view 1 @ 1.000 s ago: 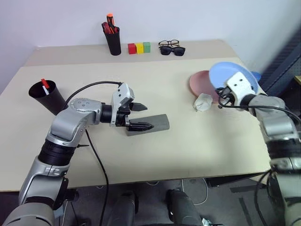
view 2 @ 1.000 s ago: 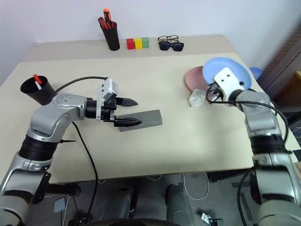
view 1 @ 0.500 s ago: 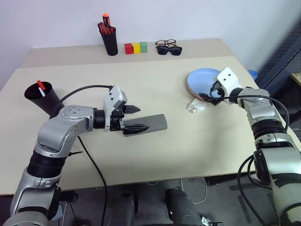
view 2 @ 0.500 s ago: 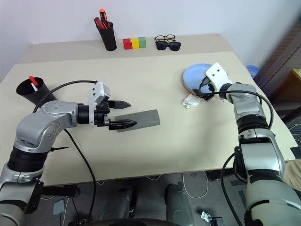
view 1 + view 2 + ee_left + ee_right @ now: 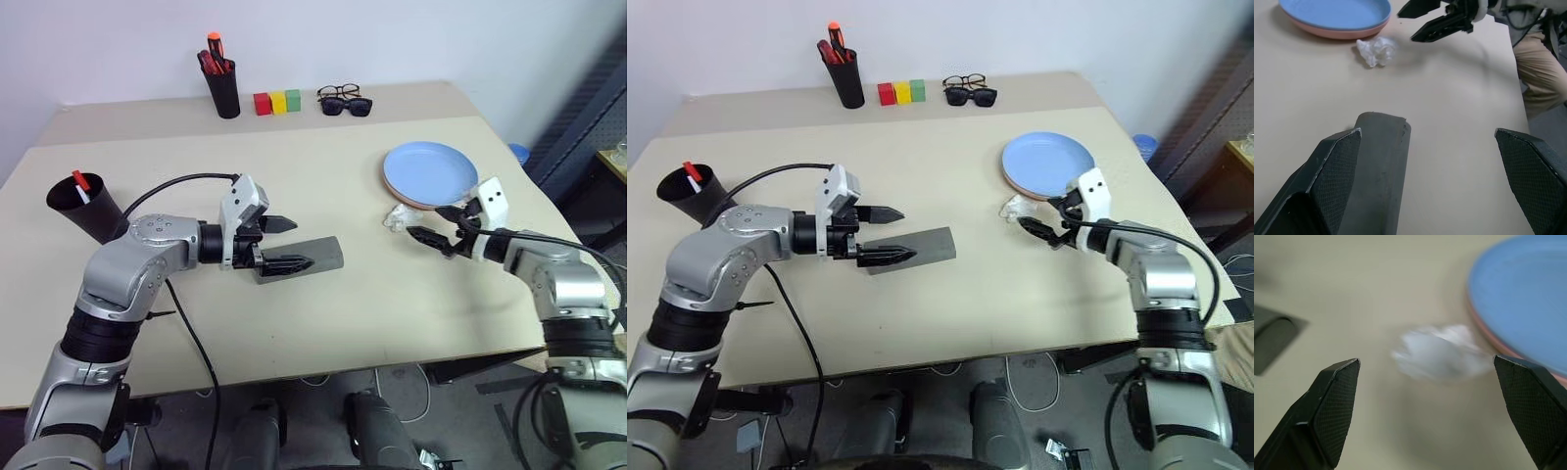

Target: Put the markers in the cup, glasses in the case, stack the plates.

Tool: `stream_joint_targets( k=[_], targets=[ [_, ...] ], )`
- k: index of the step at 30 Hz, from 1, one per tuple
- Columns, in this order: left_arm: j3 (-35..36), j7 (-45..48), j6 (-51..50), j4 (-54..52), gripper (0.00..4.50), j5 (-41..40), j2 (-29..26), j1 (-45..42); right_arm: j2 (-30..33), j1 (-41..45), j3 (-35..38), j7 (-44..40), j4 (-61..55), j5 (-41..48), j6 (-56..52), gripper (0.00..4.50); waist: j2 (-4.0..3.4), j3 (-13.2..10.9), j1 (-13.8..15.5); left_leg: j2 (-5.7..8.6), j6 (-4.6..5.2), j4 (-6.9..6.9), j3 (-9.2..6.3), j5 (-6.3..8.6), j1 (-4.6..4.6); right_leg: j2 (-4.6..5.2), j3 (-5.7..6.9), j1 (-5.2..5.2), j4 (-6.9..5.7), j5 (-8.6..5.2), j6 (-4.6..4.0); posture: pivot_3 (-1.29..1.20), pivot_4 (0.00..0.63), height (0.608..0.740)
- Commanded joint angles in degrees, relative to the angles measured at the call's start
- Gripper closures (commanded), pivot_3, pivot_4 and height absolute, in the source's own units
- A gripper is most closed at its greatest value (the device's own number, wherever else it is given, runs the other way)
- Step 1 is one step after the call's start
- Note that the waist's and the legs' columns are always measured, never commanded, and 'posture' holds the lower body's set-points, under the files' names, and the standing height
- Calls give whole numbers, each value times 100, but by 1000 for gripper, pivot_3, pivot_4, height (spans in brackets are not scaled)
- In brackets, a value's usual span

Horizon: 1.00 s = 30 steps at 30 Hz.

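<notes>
Your right gripper (image 5: 433,227) hangs at the right of the frame with its fingers spread apart and nothing between them, its tips just beside a crumpled white wad (image 5: 398,217) on the table (image 5: 372,304). Just above the wad sit the plates, the light blue plate (image 5: 430,172) resting on the salmon pink plate (image 5: 416,203), whose rim shows beneath it. Your left gripper (image 5: 285,243) sits at centre left, fingers also wide apart; the lower finger lies over one end of the grey case (image 5: 315,257), which lies shut and flat on the table, but you are not clamped on it. At the far left edge the black cup (image 5: 80,204) leans with one red-capped marker (image 5: 80,183) showing in its mouth. Along the top of the frame stand the black pen holder (image 5: 222,90) with red and orange pens, three coloured blocks (image 5: 273,102), and the wire-frame glasses (image 5: 335,92) touching the black sunglasses (image 5: 347,105).
</notes>
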<state>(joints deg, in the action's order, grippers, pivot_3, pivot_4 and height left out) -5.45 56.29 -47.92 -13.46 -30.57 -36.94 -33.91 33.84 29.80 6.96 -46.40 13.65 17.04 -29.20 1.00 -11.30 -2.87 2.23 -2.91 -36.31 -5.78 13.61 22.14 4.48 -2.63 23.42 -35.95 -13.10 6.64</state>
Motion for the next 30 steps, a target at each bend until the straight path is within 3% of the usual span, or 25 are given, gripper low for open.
stream_joint_targets(
  k=[1,13,16,21,27,30],
  targets=[
    [100,-10,117,-45,0,-22,-38,-70,-189,129,-72,233,120,-137,383,56,0,0,29,0,0,-2,0,0,0,0,0,1,-3,0,0,0,150,740],
    [241,-414,198,-347,0,-42,-37,133,-442,757,-523,821,1959,-1043,1848,56,0,0,32,2,-1,4,0,-1,5,2,-1,5,0,-1,3,0,150,740],
    [283,-498,236,-391,0,-57,-21,168,-425,772,-542,899,2158,-1120,1987,853,0,0,32,2,-1,4,0,-1,5,2,-1,5,0,-1,3,0,150,740],
    [328,-663,344,-356,0,-10,72,197,-454,638,-462,913,1898,-1027,2011,3344,0,0,28,2,-1,2,0,-1,5,2,-1,5,-1,-1,3,0,150,740],
    [494,-1088,760,-238,0,113,417,209,-506,687,-133,995,1359,-679,1942,3344,0,0,34,2,-1,2,-1,-1,4,2,-1,5,-2,-1,4,0,150,740],
    [557,-1313,1324,-185,0,339,641,292,-473,1077,-12,1044,1639,-654,2182,3344,0,0,26,2,-2,1,1,-1,4,2,-2,5,-2,0,3,0,150,740]
  ],
)
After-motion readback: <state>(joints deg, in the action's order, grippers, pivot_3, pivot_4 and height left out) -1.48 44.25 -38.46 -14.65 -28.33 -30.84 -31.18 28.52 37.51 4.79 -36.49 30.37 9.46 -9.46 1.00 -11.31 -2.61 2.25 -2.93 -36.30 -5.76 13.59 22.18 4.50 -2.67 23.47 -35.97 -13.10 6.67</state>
